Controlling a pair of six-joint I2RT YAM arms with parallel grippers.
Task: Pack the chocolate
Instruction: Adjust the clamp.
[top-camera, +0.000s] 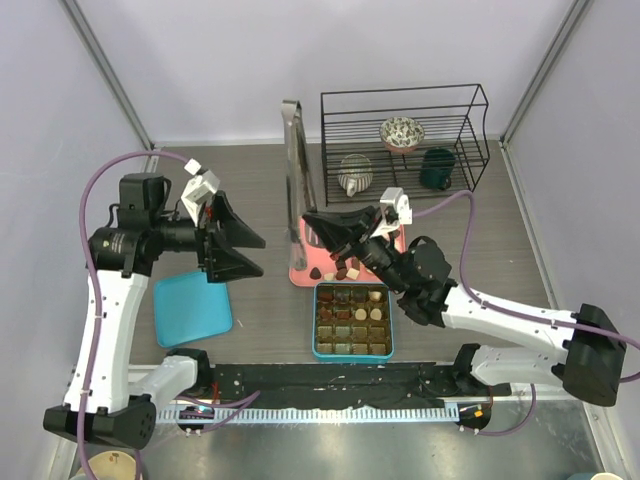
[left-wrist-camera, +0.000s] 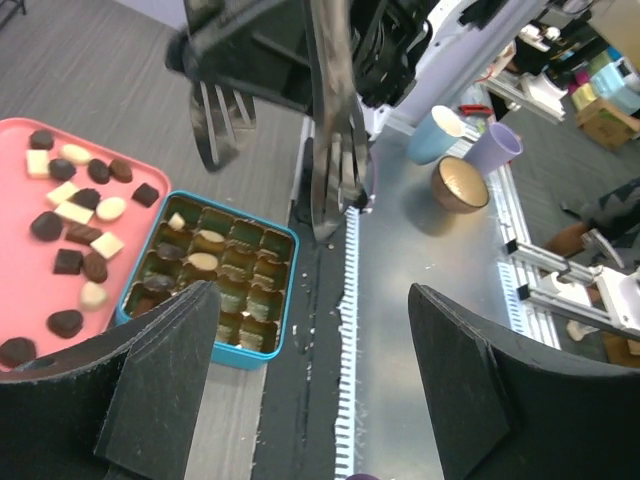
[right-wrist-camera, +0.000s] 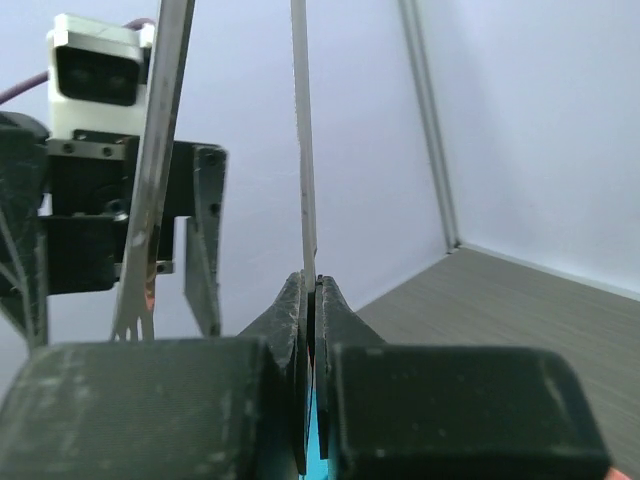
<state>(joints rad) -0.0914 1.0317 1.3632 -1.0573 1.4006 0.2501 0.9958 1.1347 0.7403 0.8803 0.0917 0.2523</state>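
Your right pincer (top-camera: 312, 228) is clamping one blade of the metal tongs (top-camera: 295, 160). In the right wrist view its two fingers are pressing together on that thin blade, while the other blade is standing free to the left. The tongs are hanging roughly upright, with their tips down. Your left pincer (top-camera: 262, 258) is hanging above the table (top-camera: 260, 320) with its fingers wide apart and gripping nothing. It is facing the tongs from the left.

The chocolate (top-camera: 341, 268) is lying in two places. Loose dark, brown and cream pieces are sitting on the pink tray (top-camera: 298, 276), just below your right pincer. More pieces are filling compartments of the teal box (top-camera: 318, 345), which is sitting just in front of the tray, nearer the arm bases. A teal lid (top-camera: 192, 308) is lying flat on the table under your left arm, well apart from the box.
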